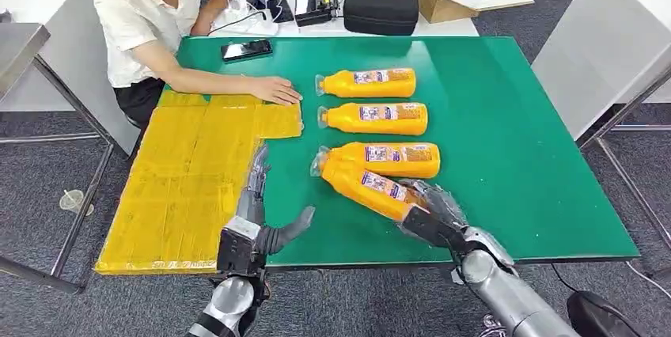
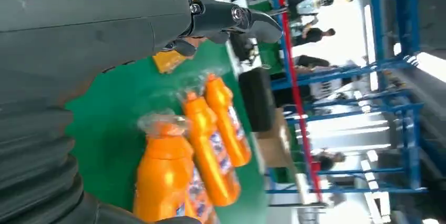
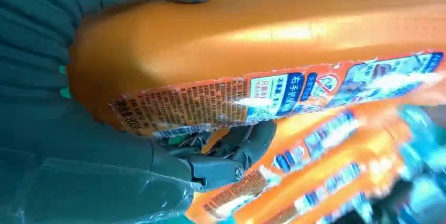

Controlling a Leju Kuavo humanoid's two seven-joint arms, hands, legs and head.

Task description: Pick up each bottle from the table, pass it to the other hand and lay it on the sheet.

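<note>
- My right hand (image 1: 431, 209) grips the nearest bottle (image 1: 372, 184) by its base, near the table's (image 1: 506, 155) front edge.
- My left hand (image 1: 261, 218) waits with fingers spread, holding nothing, beside the sheet (image 1: 182, 187).
- I should lift cleanly, keeping clear of the neighbouring bottle (image 1: 384, 159).

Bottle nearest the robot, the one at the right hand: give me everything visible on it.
The nearest bottle is orange plastic with a printed label in orange, blue and white along its side and clear film over the cap end. It lies on its side on the green table, skewed, cap end pointing away and to the left, touching the next bottle. The right hand grips its base end; in the right wrist view fingers wrap under the label and the thumb lies over the top.
</note>
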